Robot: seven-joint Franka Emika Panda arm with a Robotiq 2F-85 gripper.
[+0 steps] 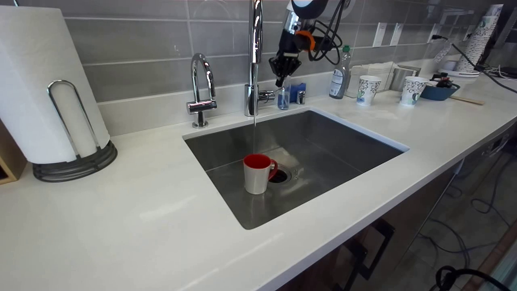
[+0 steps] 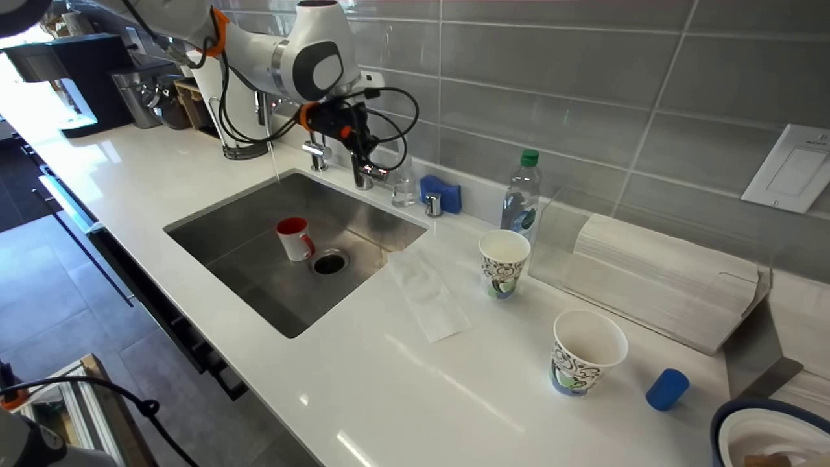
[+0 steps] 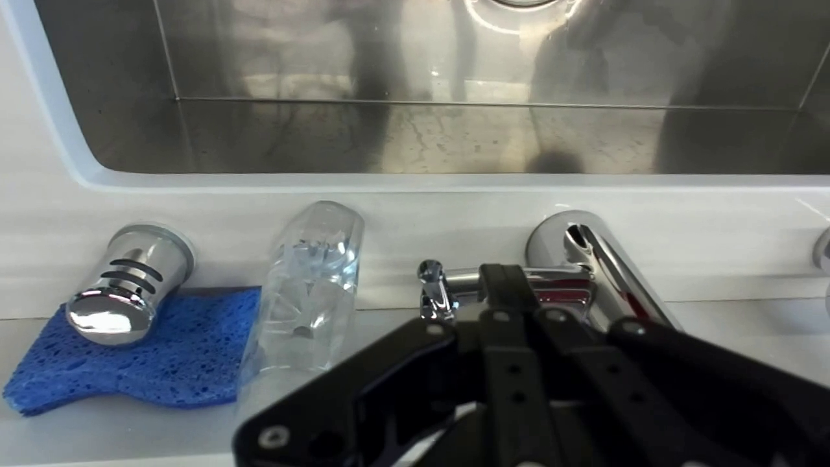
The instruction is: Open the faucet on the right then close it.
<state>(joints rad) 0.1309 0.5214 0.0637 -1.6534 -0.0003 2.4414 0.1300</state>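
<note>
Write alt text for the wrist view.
The robot's closed black hand partly hides the side handle of a chrome faucet. At left are a clear container, blue sponge and slotted chrome cap; a steel sink spans the top.

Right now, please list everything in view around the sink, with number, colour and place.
sink: 1, grey, in counter
tall faucet: 1, chrome, behind sink
water stream: 1, clear, under tall faucet
short faucet: 1, chrome, behind sink
mug: 1, white and red, in sink
container: 1, clear, beside tall faucet
sponge: 1, blue, behind sink
slotted cap: 1, chrome, by sponge
green-capped bottle: 1, clear, on counter
single cups: 2, patterned white, on counter
paper sheet: 1, white, beside sink
paper roll: 1, white, on holder
robot arm: 1, white, above counter
fingers: 2, black, by tall faucet
</note>
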